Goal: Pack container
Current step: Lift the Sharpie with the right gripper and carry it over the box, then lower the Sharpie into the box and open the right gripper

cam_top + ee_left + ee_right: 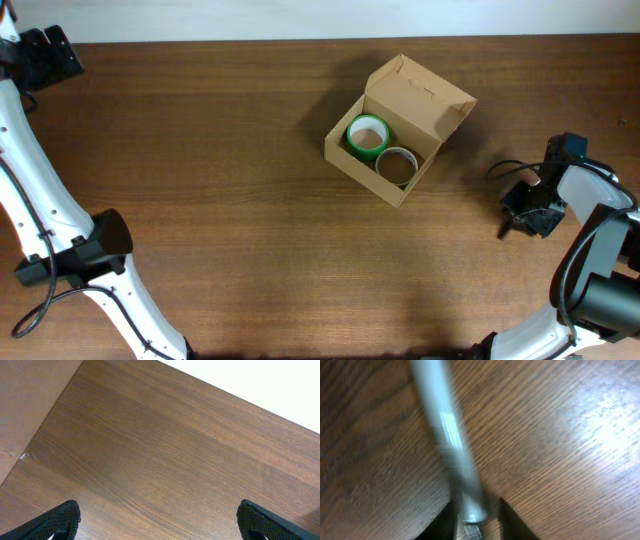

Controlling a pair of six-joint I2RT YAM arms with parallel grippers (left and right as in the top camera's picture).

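- Nearest, toward the right edge of the worktop (pixel 200 200), the right tool (pixel 522 213) sits low over the wood, well apart from the container (pixel 420 95).
- In its wrist view the 2 fingers (pixel 512 525) stand narrow, closing around a pale rod (pixel 445 430) that is blurred and slants away across the grain.
- Farther back, right of centre, the container rests on the worktop, turned at an angle, with its flap lid standing open on the far side.
- Inside it 2 tape rolls lie flat, side by side: a green roll (pixel 365 153) to the left and a grey roll (pixel 397 151) to the right.
- Farthest, at the back left corner, is the left tool (pixel 48 55); its wrist view shows the fingers (pixel 62 520) spread wide over bare wood.
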